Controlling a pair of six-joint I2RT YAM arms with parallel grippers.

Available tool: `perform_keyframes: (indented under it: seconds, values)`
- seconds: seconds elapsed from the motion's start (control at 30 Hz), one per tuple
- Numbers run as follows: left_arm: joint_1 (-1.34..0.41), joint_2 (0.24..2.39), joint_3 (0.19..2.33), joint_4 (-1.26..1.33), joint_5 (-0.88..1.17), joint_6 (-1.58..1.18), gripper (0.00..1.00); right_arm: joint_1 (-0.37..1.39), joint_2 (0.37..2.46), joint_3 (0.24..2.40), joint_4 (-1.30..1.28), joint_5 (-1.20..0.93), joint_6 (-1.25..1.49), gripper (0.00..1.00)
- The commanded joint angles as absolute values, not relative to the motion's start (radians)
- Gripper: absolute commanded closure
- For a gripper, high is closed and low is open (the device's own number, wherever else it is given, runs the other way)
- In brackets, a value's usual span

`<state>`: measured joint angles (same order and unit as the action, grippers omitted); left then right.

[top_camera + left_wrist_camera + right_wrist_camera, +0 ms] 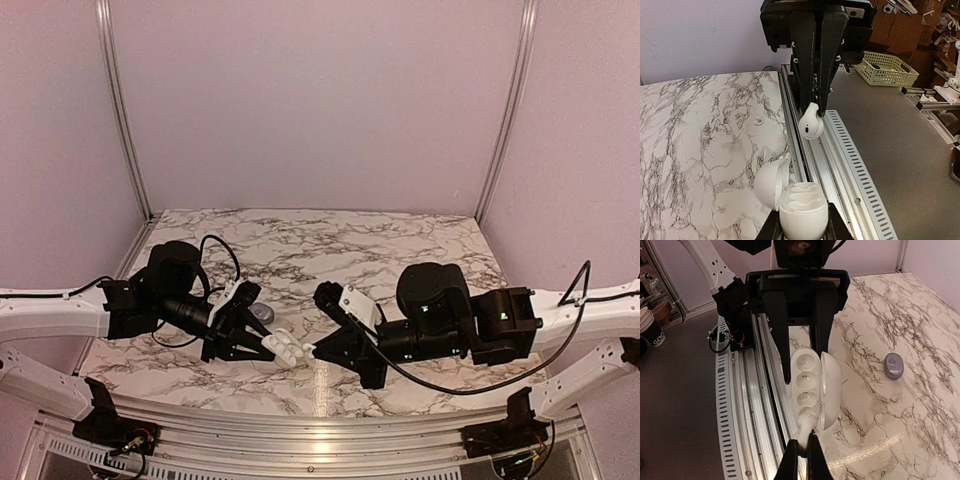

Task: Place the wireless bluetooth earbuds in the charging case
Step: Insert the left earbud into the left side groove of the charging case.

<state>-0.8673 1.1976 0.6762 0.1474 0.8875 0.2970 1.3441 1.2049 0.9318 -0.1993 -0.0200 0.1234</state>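
Earbud (811,122), pinched in your right claw (817,106), hangs just beyond the open charging case (802,205) clamped by your left claw (802,230), wells facing it.

My left gripper (270,345) clamps the charging case (287,347) from its left and my right gripper (314,350), pinching an earbud (811,122), crowds its right, so both sides are blocked. Just beyond the case a grey oval puck (262,314) lies on the bench (400,250); past that, open marble.
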Motion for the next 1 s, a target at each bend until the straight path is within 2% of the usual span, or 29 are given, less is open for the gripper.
perform_keyframes:
  seconds: [0.0, 0.4, 0.97]
  values:
    - [-0.885, 1.209, 0.719, 0.114, 0.928, 0.350, 1.00, 1.367, 1.270, 1.026, -0.159, -0.089, 0.062, 1.00]
    - [-0.914, 1.224, 0.740, 0.073, 0.930, 0.383, 1.00, 1.402, 1.351, 1.111, -0.176, -0.043, 0.026, 1.00]
    - [-0.925, 1.214, 0.740, 0.063, 0.924, 0.391, 1.00, 1.402, 1.392, 1.119, -0.204, 0.068, 0.039, 1.00]
